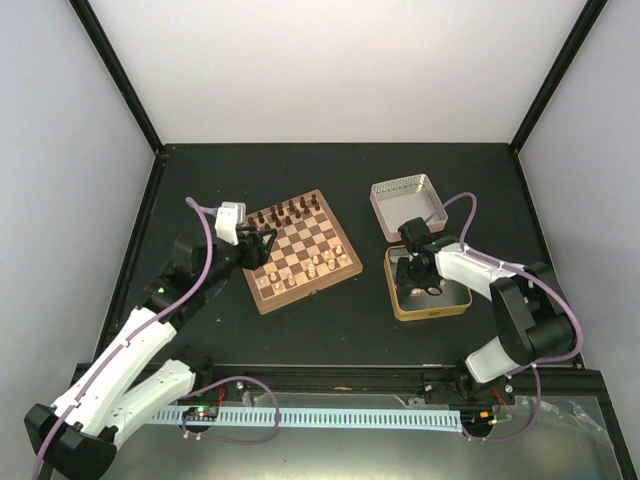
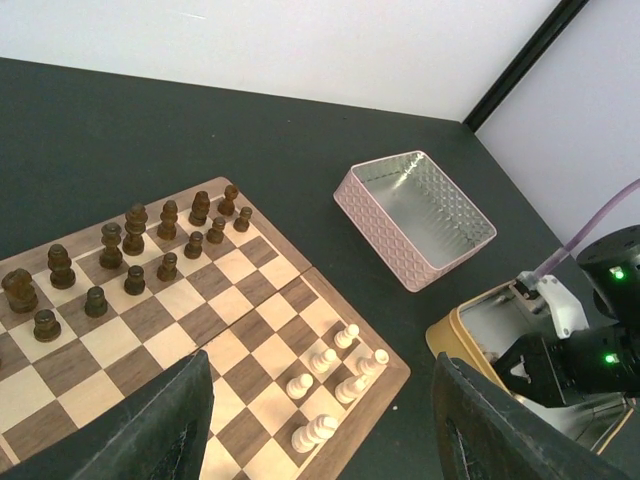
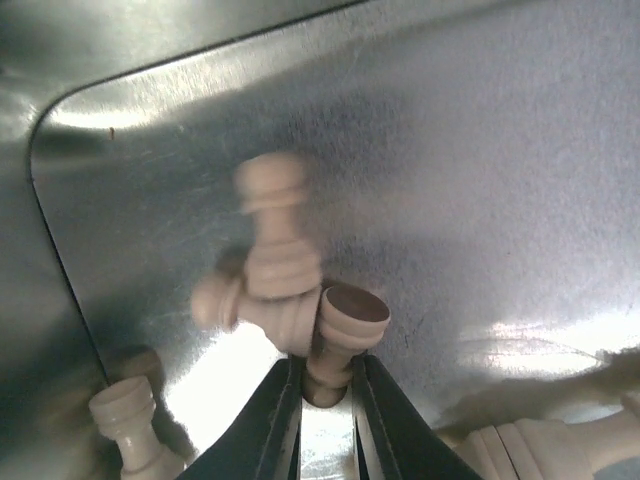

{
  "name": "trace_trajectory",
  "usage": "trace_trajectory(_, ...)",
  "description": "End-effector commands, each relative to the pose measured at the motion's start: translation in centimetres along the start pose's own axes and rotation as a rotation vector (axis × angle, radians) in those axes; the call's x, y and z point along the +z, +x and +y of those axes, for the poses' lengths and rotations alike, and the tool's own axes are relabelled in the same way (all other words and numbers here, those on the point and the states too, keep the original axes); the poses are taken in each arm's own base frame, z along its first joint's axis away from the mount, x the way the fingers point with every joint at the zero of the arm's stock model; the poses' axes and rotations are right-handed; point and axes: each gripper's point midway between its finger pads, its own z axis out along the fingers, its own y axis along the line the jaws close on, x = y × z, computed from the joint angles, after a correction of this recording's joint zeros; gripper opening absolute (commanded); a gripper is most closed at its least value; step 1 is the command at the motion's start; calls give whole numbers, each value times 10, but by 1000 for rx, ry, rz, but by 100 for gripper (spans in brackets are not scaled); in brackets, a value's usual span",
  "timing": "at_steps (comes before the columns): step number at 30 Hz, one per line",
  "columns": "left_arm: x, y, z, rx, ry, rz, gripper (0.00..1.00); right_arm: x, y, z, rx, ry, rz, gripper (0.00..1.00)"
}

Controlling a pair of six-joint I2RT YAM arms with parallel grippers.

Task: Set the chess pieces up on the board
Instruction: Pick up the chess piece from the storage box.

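The board (image 1: 301,252) lies left of centre; it also shows in the left wrist view (image 2: 230,330). Several cream chess pieces (image 2: 335,385) stand at its near right corner, dark pieces (image 2: 130,250) along its far side. My left gripper (image 1: 262,245) is open and empty above the board's left edge. My right gripper (image 1: 418,272) is down inside the gold tin (image 1: 428,310). In the right wrist view its fingers (image 3: 283,420) are shut on a cream chess piece (image 3: 342,340), base up, among other loose cream pieces (image 3: 270,260) on the tin's shiny floor.
A pinkish-silver tin lid (image 1: 408,205) lies open side up behind the gold tin; it also shows in the left wrist view (image 2: 415,218). More cream pieces lie at the lower left (image 3: 125,420) and lower right (image 3: 545,445) of the tin floor. White walls edge the table.
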Motion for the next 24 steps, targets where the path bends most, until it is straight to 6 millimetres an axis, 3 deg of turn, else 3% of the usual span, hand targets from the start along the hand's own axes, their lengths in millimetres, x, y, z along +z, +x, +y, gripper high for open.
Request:
trace_trajectory(1,-4,-8,-6,16,27,-30,62,3,-7,-5,5,31,-15,16)
trace_trajectory(6,-4,-7,-6,12,29,-29,63,6,-9,-10,15,59,-23,22)
trace_trajectory(12,-3,-7,-7,9,34,-29,63,7,-18,-12,33,91,-49,22)
trace_trajectory(19,-4,-7,-9,6,45,-29,65,-2,-35,-12,47,89,-139,5)
trace_trajectory(24,-4,-7,-15,1,76,-27,66,-30,-48,-4,39,15,-248,3)
